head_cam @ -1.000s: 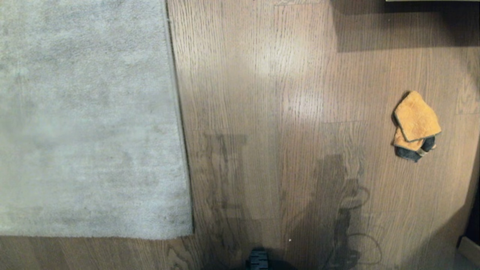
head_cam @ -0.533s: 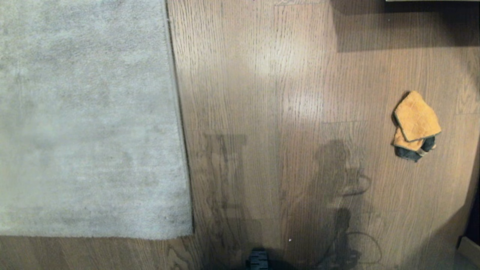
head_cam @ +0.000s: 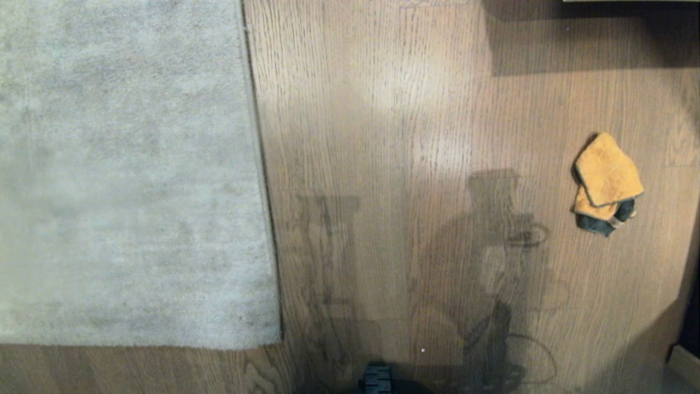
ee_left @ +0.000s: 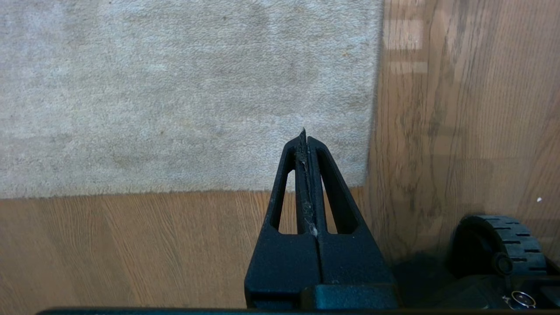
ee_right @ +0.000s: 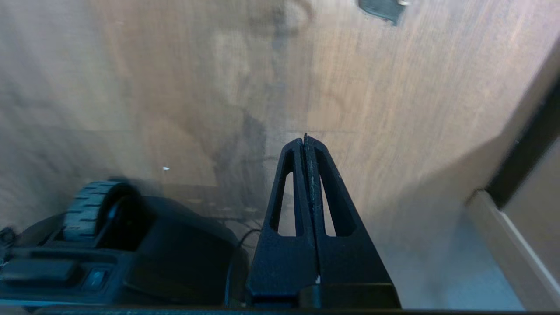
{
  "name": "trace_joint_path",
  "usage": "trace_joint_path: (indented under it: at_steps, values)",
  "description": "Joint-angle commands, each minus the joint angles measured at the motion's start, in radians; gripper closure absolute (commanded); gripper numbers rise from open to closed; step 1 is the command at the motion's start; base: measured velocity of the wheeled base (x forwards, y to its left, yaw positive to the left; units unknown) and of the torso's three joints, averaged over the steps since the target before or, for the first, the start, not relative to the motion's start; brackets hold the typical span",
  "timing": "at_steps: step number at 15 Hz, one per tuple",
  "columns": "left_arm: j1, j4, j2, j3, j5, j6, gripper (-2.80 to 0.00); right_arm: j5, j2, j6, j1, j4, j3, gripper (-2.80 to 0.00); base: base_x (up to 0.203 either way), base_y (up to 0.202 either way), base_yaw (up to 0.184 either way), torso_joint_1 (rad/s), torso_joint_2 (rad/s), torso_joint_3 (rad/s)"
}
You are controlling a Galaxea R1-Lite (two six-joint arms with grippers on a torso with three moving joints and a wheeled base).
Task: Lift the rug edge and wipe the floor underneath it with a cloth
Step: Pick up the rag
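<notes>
A pale grey-beige rug [head_cam: 126, 175] lies flat on the left of the head view; its rug edge [head_cam: 261, 164] runs straight down to a corner [head_cam: 279, 342]. Brown wood-plank floor [head_cam: 394, 137] fills the middle and right. The mustard-tan cloth [head_cam: 606, 178] with a dark grey end lies crumpled on the floor at the right. Neither arm shows in the head view, only their shadows. My left gripper [ee_left: 303, 132] is shut and empty above the rug's corner [ee_left: 365, 181]. My right gripper [ee_right: 305, 137] is shut and empty over bare floor [ee_right: 385, 100], with the cloth's dark end [ee_right: 379, 8] far ahead.
My base's black wheel [head_cam: 375, 378] shows at the bottom middle, also the wheel [ee_left: 503, 245] in the left wrist view. A pale baseboard and dark gap [ee_right: 520, 175] stand at the right. A furniture shadow [head_cam: 590, 38] falls at the top right.
The right arm's shadow on the floor has stretched farther away from me, toward the cloth's side. Rug, cloth and the left arm's shadow have stayed put.
</notes>
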Motion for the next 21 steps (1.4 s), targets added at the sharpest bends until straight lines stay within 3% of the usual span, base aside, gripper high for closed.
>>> trace_joint_path:
  at_steps: [1,6,7,16,21]
  values:
    - [0.0,0.0,0.0,0.0,0.001,0.0,0.0,-0.022,0.162,-0.002,-0.001,-0.01,-0.054,0.0,0.0,0.0,0.0,0.0,0.0,0.0]
    - [0.0,0.0,0.0,0.0,0.001,0.0,0.0,-0.066,0.391,-0.01,-0.003,-0.179,-0.087,0.0,0.0,0.0,0.0,0.0,0.0,0.0]
    - [0.0,0.0,0.0,0.0,0.001,0.0,0.0,-0.082,0.424,-0.013,-0.003,-0.212,-0.088,-2.8,0.0,0.0,0.0,0.0,0.0,0.0]
    - [0.0,0.0,0.0,0.0,0.001,0.0,0.0,-0.11,0.427,-0.009,-0.111,-0.259,0.006,-2.8,0.0,0.0,0.0,0.0,0.0,0.0]
    - [0.0,0.0,0.0,0.0,0.001,0.0,0.0,-0.101,0.423,-0.003,-0.114,-0.26,0.041,-2.8,0.0,0.0,0.0,0.0,0.0,0.0]
